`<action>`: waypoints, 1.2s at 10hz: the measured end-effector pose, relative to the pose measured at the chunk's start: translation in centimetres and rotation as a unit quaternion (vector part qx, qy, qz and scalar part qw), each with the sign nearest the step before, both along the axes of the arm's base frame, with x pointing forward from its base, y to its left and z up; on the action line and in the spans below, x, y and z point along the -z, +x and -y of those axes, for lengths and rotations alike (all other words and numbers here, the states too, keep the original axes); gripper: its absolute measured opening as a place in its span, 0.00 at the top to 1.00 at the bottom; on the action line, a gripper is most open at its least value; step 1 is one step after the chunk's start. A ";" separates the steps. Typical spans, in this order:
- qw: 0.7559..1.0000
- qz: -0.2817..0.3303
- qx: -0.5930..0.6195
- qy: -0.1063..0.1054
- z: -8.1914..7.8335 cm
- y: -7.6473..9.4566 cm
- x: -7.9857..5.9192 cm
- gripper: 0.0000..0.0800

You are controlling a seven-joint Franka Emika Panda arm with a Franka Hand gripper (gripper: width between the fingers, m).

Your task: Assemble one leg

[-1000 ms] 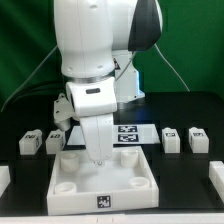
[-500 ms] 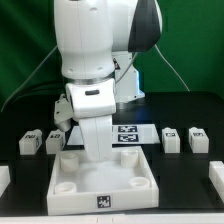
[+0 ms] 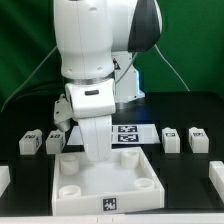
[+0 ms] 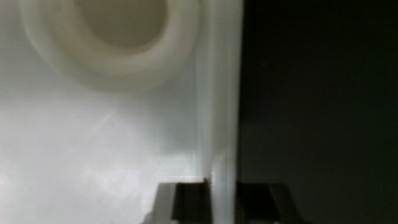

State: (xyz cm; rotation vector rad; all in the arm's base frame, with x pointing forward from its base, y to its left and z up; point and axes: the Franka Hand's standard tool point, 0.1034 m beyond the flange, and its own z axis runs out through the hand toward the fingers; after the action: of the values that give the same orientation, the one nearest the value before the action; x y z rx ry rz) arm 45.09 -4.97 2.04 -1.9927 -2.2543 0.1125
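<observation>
White plastic with black-and-white tags, the leg [image 3: 55,140] closest to my gripper [image 3: 93,150] stands loose on the black table [image 3: 180,172]. In the exterior view it is at about ten o'clock from the middle of the tray [image 3: 110,172]. A second leg [image 3: 30,142] stands further out on much the same bearing. A third leg [image 3: 170,139] and a fourth leg [image 3: 196,140] stand at about two o'clock, and all four rest on the table, apart from the tray. The gripper is low over the tray's ten o'clock corner, and it is nearly closed and has hold of the tray's wall. The wrist view gives me the tray's pale floor, one round socket [image 4: 107,30], the tray's wall against the dark table, and a blurred dark shape I cannot identify. The marker board [image 3: 128,133] lies flat at twelve o'clock behind the tray. One white piece [image 3: 3,178] at nine o'clock and another white piece [image 3: 217,175] at three o'clock are cut off by the frame.
</observation>
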 end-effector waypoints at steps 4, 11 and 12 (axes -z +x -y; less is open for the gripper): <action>1.000 0.000 0.000 0.000 0.0 0.0 0.0 0.93; 0.999 0.015 0.045 0.015 -9.9 3.4 -0.4 0.92; 0.998 0.018 0.051 0.017 -10.7 4.1 -0.3 0.92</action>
State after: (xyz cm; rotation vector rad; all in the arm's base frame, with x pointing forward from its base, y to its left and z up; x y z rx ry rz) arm 49.22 5.78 2.34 -2.1041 -2.1541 0.0286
